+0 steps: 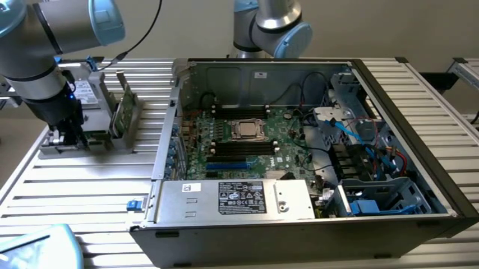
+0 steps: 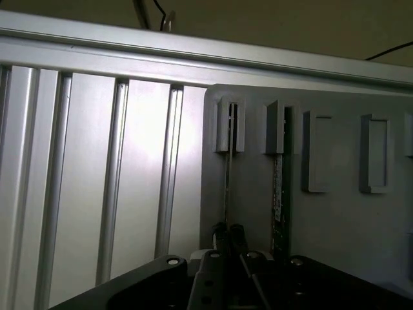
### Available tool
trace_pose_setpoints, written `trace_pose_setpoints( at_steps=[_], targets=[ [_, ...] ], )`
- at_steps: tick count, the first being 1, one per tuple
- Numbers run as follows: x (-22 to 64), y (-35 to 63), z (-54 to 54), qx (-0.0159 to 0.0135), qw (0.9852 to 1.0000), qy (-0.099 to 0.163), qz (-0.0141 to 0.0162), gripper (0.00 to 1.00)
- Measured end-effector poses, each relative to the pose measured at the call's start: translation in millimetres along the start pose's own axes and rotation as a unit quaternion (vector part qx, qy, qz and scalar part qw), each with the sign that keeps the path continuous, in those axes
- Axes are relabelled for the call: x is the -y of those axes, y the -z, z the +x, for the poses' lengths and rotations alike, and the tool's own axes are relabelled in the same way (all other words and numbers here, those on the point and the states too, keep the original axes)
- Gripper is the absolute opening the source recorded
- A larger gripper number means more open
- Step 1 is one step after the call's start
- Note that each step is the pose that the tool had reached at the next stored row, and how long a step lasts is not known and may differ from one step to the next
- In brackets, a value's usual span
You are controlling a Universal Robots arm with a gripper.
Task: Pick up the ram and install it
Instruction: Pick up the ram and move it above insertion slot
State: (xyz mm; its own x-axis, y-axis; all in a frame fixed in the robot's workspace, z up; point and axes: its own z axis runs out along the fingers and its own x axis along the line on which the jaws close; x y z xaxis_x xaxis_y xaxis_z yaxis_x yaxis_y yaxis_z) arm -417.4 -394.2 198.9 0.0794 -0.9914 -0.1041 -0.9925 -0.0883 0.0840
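Now the gripper has its fingers pressed together on the ram, standing on edge in the grey holder at the exterior view's left; I judge it light, stiff, fragile, best held by its edges.

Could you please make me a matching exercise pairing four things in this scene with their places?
1 ram
2 processor
3 power supply
4 green card

A middle of the motherboard
B bears a black label
C between the gripper's fingertips, on edge in a holder slot
D standing in the holder, toward the case

Pairs: 1-C, 2-A, 3-B, 4-D
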Motion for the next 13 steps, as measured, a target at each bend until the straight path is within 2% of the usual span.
trace_pose_setpoints(
  at_steps=[13],
  targets=[
    [-0.4, 4.6, -0.5, 0.0015, 1.0, 0.0, 0.0001, 0.13]
  ],
)
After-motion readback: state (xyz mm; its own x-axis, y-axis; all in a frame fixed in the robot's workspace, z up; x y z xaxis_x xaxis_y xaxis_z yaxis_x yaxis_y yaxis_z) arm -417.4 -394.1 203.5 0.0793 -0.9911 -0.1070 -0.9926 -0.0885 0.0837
